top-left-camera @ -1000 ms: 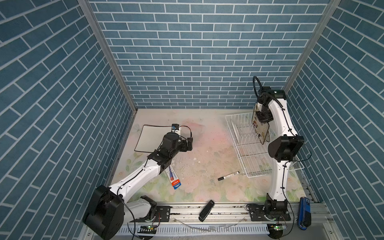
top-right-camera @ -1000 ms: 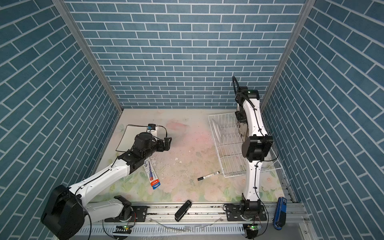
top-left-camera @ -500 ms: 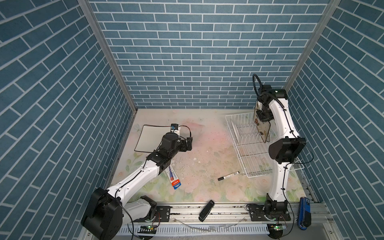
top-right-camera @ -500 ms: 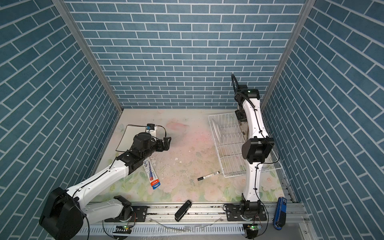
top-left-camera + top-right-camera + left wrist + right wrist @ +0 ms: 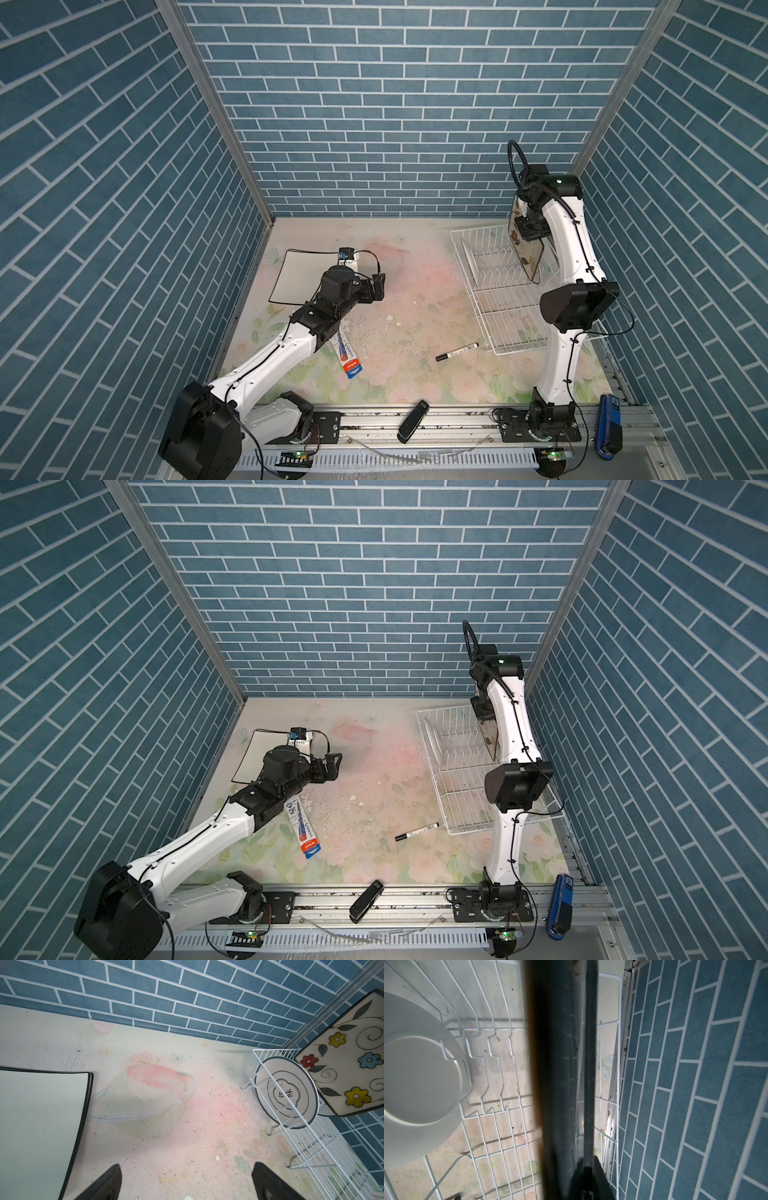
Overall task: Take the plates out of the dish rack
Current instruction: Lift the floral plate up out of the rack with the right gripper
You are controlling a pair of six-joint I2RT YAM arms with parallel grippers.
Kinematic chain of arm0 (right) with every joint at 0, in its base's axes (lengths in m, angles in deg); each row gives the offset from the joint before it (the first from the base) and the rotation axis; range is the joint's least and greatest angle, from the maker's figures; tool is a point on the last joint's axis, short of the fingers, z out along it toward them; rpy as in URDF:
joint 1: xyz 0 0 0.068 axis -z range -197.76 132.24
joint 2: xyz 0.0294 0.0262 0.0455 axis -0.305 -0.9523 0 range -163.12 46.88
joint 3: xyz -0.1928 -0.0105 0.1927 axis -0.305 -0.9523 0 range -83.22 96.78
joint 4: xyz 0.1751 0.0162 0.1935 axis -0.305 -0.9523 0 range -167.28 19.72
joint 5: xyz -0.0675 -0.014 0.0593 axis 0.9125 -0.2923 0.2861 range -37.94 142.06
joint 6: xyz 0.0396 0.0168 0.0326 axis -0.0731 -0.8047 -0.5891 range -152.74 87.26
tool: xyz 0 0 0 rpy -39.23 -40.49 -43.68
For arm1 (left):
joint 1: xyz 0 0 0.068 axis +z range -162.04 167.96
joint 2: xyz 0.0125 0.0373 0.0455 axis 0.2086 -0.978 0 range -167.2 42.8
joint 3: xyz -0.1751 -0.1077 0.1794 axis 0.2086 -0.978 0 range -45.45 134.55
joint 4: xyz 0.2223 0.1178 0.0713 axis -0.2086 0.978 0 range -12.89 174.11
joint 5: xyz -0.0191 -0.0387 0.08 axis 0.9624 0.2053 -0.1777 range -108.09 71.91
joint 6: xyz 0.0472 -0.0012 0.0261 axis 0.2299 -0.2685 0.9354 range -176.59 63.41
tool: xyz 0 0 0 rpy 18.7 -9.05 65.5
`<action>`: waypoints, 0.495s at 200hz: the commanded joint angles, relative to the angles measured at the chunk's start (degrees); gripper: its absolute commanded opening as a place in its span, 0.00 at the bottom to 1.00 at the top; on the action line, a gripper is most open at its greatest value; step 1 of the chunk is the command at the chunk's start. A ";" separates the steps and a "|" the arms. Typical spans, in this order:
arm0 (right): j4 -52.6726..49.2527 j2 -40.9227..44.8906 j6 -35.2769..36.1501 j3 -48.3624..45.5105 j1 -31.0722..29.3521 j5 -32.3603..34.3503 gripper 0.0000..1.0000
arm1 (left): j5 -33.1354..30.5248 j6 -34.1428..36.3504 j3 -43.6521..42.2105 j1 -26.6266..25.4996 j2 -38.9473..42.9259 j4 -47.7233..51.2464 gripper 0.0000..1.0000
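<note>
Blue brick-pattern walls (image 5: 374,124) enclose a worn floral tabletop (image 5: 415,291). The white wire dish rack (image 5: 498,291) stands below the right gripper (image 5: 586,1169), which is clamped on the cream flowered square plate (image 5: 351,1059), held on edge above the prongs. The round dark-rimmed plate (image 5: 286,1093) stands in the rack beside it. The plain white, black-rimmed square plate (image 5: 297,276) lies flat beside the left gripper (image 5: 185,1180), whose jaws are wide and empty. The flowered plate hangs slightly higher than a second ago.

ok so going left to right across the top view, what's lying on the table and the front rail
white square plate → black device on the front rail → black marker → dish rack; the tube overlaps the plate's span, so it is left out
</note>
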 commanded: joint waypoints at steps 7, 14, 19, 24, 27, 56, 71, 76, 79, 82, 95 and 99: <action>0.89 6.39 -2.46 -0.31 -0.88 3.84 0.00 | 0.75 -0.42 -2.67 -0.29 2.03 -1.43 0.99; 0.78 6.71 -2.55 -0.31 -1.05 3.84 0.00 | 0.86 -0.32 -2.98 -0.35 2.59 -1.48 0.99; 0.67 6.98 -2.71 -0.35 -1.14 3.84 0.00 | 0.86 -0.33 -3.16 -0.30 2.95 -1.48 0.99; 0.63 7.27 -2.81 -0.31 -1.21 3.84 0.00 | 0.95 -0.32 -3.33 -0.35 3.33 -1.40 0.99; 0.49 7.41 -2.85 -0.31 -1.32 3.76 0.00 | 0.97 -0.28 -3.37 -0.35 3.59 -1.39 0.99; 0.33 9.16 -3.69 -0.83 -2.25 3.49 0.00 | 2.24 -0.52 -3.22 -0.46 4.60 0.06 0.99; 0.41 10.22 -4.01 -1.39 -2.52 2.97 0.00 | 2.75 -0.93 -3.50 -0.56 5.07 0.24 0.99; 0.43 10.64 -4.10 -1.51 -2.64 2.96 0.00 | 2.87 -1.13 -3.63 -0.59 5.29 0.19 0.99; 0.44 10.91 -4.21 -1.73 -2.70 2.84 0.00 | 2.93 -1.22 -3.72 -0.66 5.32 0.26 0.99; 0.44 11.13 -4.30 -1.90 -2.78 2.67 0.00 | 3.03 -1.31 -3.79 -0.72 5.50 0.28 0.99; 0.66 12.48 -4.64 -2.77 -2.98 2.22 0.00 | 3.15 -1.53 -3.98 -0.83 6.23 0.69 0.99; 0.70 12.99 -4.74 -3.10 -3.07 2.05 0.00 | 3.15 -1.57 -3.99 -0.87 6.48 0.84 0.99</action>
